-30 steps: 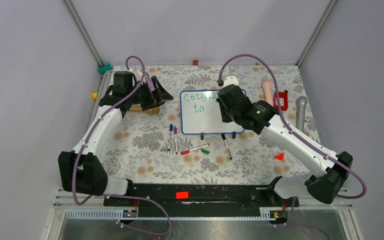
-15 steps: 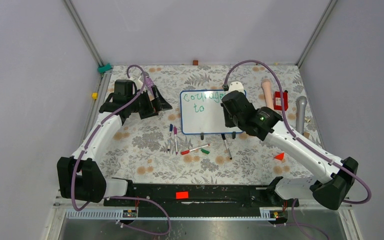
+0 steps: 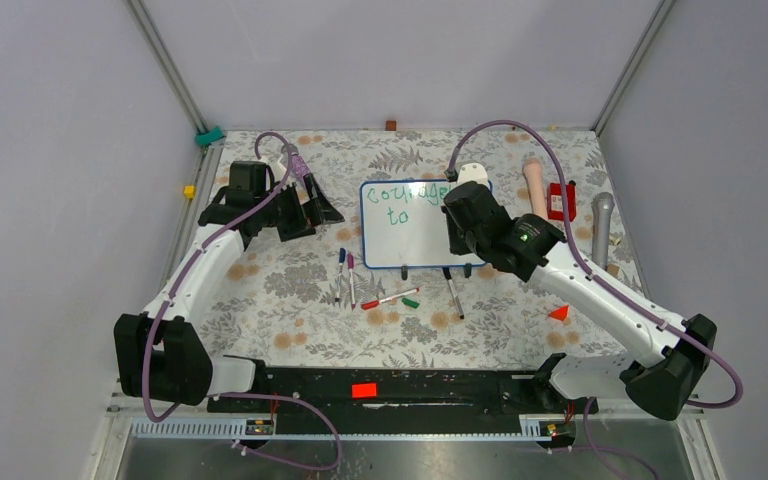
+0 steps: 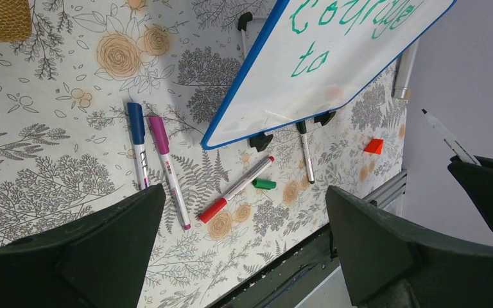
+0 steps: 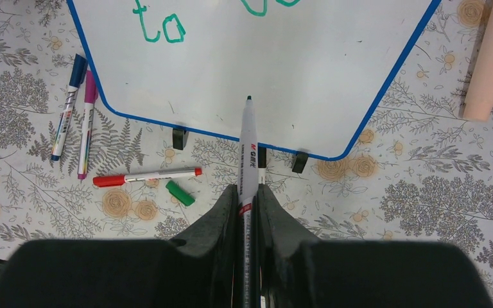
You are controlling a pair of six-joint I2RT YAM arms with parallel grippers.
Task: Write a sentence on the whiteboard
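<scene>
The whiteboard (image 3: 415,240) with its blue frame stands on two black clip feet mid-table. Green words, "courage" over "to" (image 3: 400,200), fill its upper left; this sentence also shows in the left wrist view (image 4: 353,16). My right gripper (image 3: 458,222) is over the board's right side, shut on a white marker (image 5: 249,138) with a green tip. The tip points at the bare lower middle of the whiteboard (image 5: 308,70); I cannot tell if it touches. My left gripper (image 3: 322,205) is open and empty, left of the board, its jaws wide apart (image 4: 244,192).
Loose on the floral mat in front of the board: blue and purple markers (image 3: 345,262), a red-capped marker (image 3: 388,299), a green cap (image 3: 411,301), a black marker (image 3: 454,295). A pink cylinder (image 3: 535,185), a red object (image 3: 562,200) and a grey handle (image 3: 601,225) lie right.
My right gripper barely moved and stayed over the board's right side. My left gripper shifted slightly down and toward the front of the table. Little moved in the last half second.
</scene>
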